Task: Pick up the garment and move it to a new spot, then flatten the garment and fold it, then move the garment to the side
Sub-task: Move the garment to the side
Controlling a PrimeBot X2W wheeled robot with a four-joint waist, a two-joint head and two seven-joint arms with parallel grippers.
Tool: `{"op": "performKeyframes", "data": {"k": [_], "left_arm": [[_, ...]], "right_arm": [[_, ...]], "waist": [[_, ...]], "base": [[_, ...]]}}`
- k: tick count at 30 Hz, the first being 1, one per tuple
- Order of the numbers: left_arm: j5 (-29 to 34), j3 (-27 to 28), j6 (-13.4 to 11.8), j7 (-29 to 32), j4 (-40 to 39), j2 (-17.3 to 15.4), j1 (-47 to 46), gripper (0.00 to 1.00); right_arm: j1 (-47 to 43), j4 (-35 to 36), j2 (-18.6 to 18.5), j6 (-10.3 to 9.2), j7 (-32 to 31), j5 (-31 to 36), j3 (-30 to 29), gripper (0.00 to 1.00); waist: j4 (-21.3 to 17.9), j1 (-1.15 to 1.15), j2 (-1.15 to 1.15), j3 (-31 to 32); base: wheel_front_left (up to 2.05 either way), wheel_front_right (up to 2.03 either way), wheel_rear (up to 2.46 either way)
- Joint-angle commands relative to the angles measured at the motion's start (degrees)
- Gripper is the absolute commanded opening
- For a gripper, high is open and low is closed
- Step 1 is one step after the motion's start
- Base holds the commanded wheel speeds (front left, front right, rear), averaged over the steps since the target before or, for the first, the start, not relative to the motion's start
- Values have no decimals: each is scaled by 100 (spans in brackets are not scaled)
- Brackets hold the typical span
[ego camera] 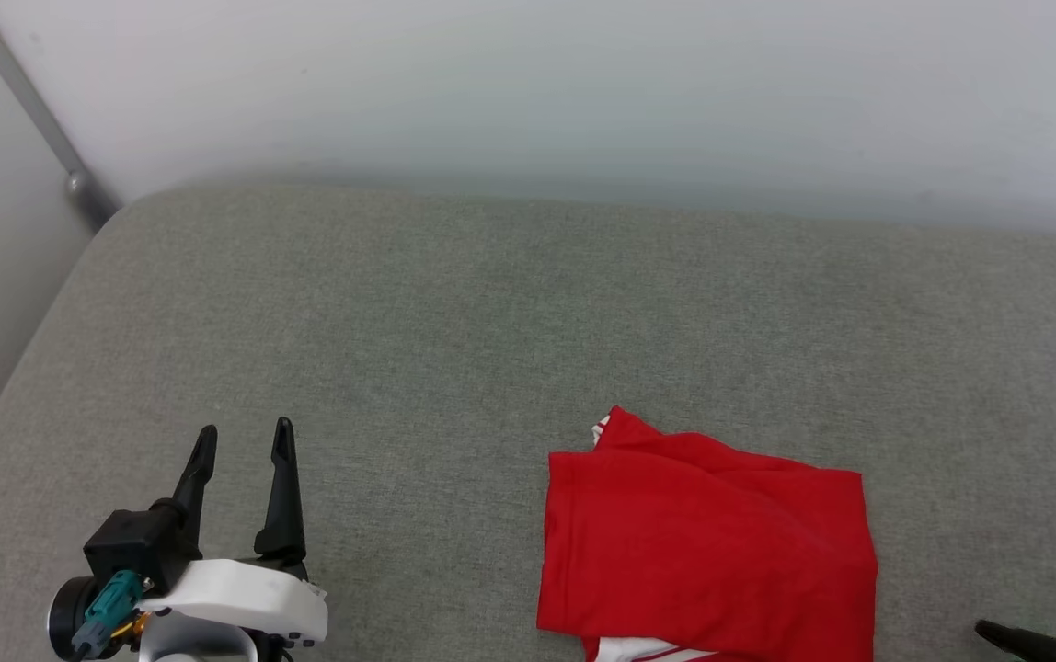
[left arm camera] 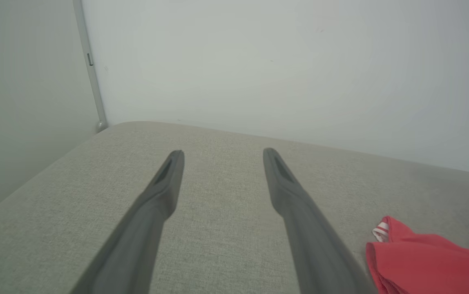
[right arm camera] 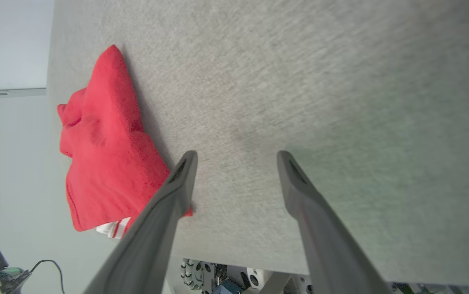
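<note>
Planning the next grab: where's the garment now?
In the head view, the folded garment lies lower right on the grey cushion, well right of the left gripper.

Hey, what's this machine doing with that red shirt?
A two-armed robot is tidying a red garment, which lies folded on the grey padded surface. Nothing holds it right now: the left gripper is open, well off to its left, and the right gripper is open near its right edge. It probably only needs moving aside.

Left gripper (ego camera: 246, 428), two long dark fingers, hovers spread wide; right gripper (right arm camera: 236, 155) gapes likewise, seemingly rolled sideways.
</note>
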State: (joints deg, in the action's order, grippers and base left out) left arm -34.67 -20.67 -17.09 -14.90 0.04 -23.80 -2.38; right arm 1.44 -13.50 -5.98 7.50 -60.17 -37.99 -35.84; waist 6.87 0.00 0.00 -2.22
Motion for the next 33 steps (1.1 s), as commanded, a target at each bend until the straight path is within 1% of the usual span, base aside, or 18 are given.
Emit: {"op": "performKeyframes", "data": {"k": [1, 4, 6, 7, 12, 16, 17, 18, 19, 20, 23, 26, 29, 33], "left_arm": [[58, 45, 47, -36, -7, 39, -88, 100], [129, 111, 108, -37, -5, 100, -136, 100], [171, 150, 155, -37, 4, 140, -181, 100], [196, 162, 188, -38, 18, 162, -192, 100], [299, 194, 295, -38, 69, 235, -297, 100], [390, 202, 380, -38, 98, 317, -294, 100], [401, 213, 389, -38, 104, 335, -309, 100], [424, 219, 408, -38, 114, 354, -326, 100], [437, 232, 433, -37, 121, 371, -338, 100], [441, 246, 440, -34, 133, 382, -342, 100], [485, 294, 484, -33, 173, 397, -304, 100], [504, 334, 514, -33, 214, 398, -238, 100], [529, 351, 544, -32, 245, 389, -160, 100], [540, 363, 588, -27, 228, 362, -121, 100]], "right_arm": [[257, -70, 110, -2, -304, -201, -139, 100], [579, -286, 284, -2, -754, -518, -241, 100], [775, -460, 313, -2, -857, -690, -191, 100], [858, -657, 323, -2, -898, -889, -103, 100], [1146, -1494, 323, -3, -710, -1622, 591, 100], [1257, -1766, 328, -3, -457, -2001, 1180, 100], [1266, -1760, 328, -2, -377, -2052, 1274, 89], [1277, -1735, 328, -2, -314, -2090, 1373, 41], [1283, -1682, 328, -2, -252, -2086, 1475, 8], [1272, -1598, 328, -2, -178, -2035, 1574, 0], [1211, -1238, 312, -3, 51, -1833, 1815, 0], [1089, -825, 133, -3, 252, -1411, 2216, 0], [980, -468, -184, -3, 470, -837, 2746, 0], [983, -135, -621, -3, 780, -123, 3455, 0]], "waist": [[119, 0, 0, -126], [188, 0, 0, -217], [229, 0, 0, -275], [246, 0, 0, -297], [319, 0, 0, -365], [345, 0, 0, -408], [352, 0, 0, -423], [355, 0, 0, -435], [353, 0, 0, -440], [347, 0, 0, -439], [306, 0, 0, -407], [208, 0, 0, -329], [53, 0, 0, -233], [-299, 0, 0, -174]], "base": [[0, 0, 0], [0, 0, 0], [0, 0, 0], [0, 0, 0], [0, 0, 0], [0, 0, 0], [0, 0, 0], [0, 0, 0], [0, 0, 0], [0, 0, 0], [0, 0, 0], [0, 0, 0], [0, 0, 0], [0, 0, 0]]}}
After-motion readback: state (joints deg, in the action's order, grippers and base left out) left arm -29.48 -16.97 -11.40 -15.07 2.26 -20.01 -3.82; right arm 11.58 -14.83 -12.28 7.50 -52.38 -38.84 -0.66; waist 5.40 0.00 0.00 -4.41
